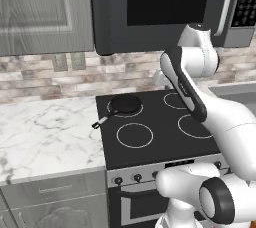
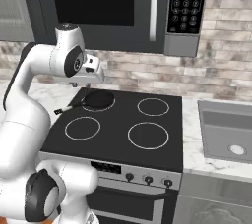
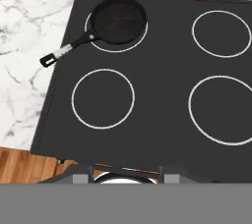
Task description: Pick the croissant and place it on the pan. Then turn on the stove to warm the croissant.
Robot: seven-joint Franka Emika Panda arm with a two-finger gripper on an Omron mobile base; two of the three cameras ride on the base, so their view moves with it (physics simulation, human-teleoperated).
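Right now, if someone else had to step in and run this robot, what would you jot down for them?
End effector: open, nothing visibly held, raised above the back left of the stove.
Pan: sits empty on the stove's back left burner, handle reaching out toward the marble counter.
Croissant: I can't spot it in these pictures, so it must be found first.
Done: nothing I can confirm; the pan has no pastry in it.
Left: fetch the croissant, set it in the pan, then turn a front knob to heat that burner.
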